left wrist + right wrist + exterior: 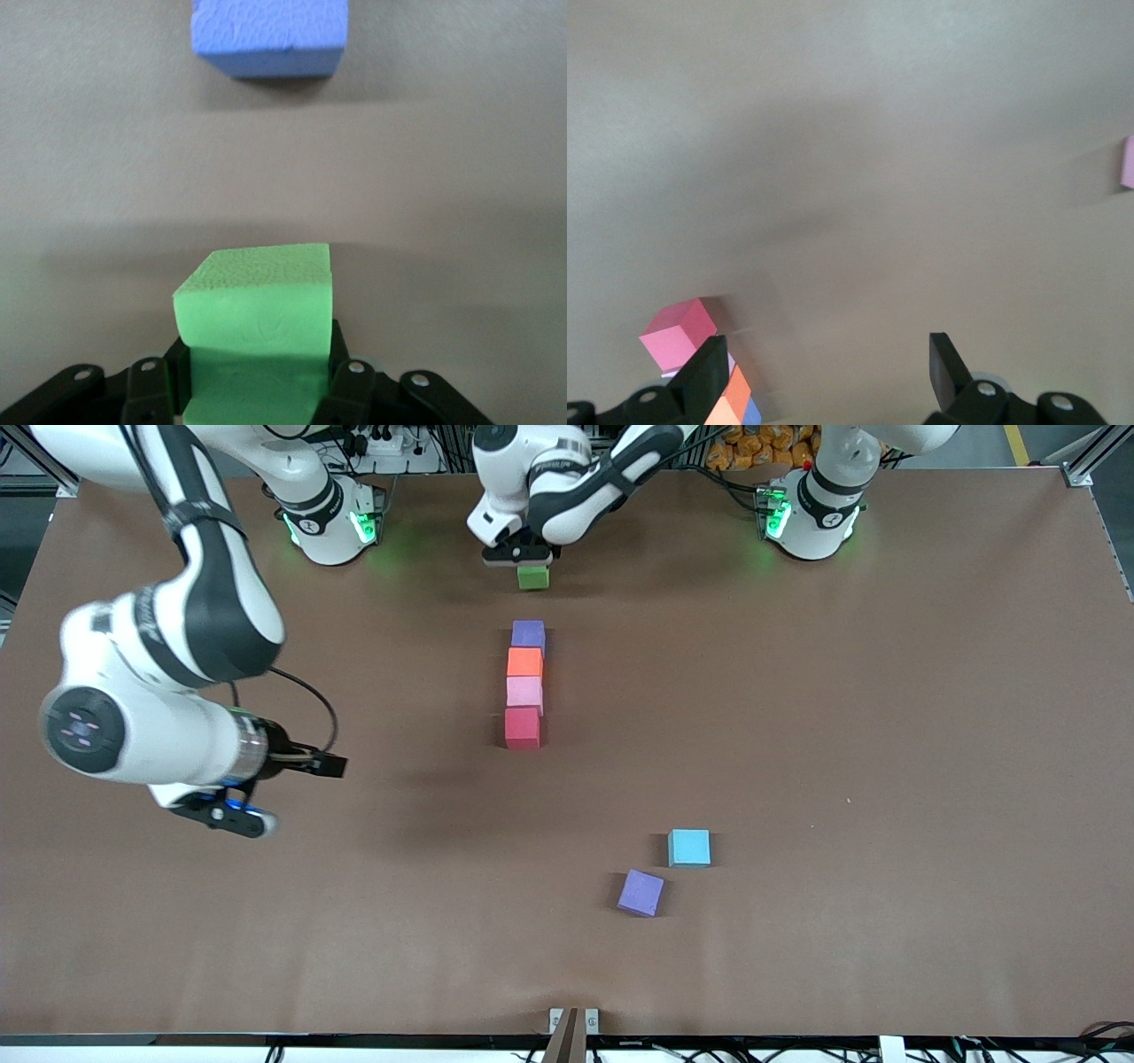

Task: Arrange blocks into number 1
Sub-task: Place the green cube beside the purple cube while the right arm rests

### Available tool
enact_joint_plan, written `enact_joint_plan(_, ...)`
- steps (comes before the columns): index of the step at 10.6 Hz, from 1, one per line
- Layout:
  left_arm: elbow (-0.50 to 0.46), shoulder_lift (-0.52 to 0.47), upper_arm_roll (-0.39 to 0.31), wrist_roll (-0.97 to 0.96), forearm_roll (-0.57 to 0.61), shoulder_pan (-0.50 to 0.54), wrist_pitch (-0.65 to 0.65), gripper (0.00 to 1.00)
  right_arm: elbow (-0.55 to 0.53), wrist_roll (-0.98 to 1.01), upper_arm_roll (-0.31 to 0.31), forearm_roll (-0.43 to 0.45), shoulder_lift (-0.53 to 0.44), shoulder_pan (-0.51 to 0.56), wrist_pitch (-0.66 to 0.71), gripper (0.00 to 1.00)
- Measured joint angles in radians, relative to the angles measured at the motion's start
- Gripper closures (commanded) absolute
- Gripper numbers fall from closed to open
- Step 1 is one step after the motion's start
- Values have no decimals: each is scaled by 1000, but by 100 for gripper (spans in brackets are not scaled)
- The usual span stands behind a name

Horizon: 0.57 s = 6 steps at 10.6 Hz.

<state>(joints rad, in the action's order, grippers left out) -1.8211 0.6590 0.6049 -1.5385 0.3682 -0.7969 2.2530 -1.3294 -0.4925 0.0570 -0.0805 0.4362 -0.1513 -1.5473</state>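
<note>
Front view, right arm's end first: right gripper (306,764) up in the air over bare table (886,691), well apart from every block, moving. Right wrist view: fingers (948,363) spread wide with nothing between them; red block (678,332) and part of the column visible past one finger.

Middle of the table: column of four blocks in a straight line, each touching the next. Purple block (529,635) farthest from the front camera, then orange block (524,662), then pink block (524,692), then red block (522,727) nearest the front camera.

Above the column in the front view, close to the robots' bases: left gripper (529,567) pinching the green block (532,577). Left wrist view: green block (257,328) clamped between the two fingers (341,381), lower part hidden between the pads, upper face in plain sight. Same view: purple block (268,35) ahead of the green one, a strip of bare table between them, so apart and not touching. Contact between green block and table: none.

Toward the left arm's end and nearer to the front camera than the column: second purple block (640,892), turned slightly askew, alone on the table. Just beside it, a little farther from the front camera: light blue block (689,848), squared to the table edge, near the second purple block but not touching it. Both well apart from the column.
</note>
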Motion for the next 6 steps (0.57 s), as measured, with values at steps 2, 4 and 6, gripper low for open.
enact_joint_plan(2,33,29,-29,10,4,-11,-1,100,0,50,-1,4,-32,32,14,0)
enact_joint_plan(4,50,30,-52,33,5,-13,-1,100,0,81,-1,4,-43,52,15,0)
enact_joint_plan(6,69,31,-77,66,5,-13,-1,100,0,87,-1,5,-44,54,15,0)
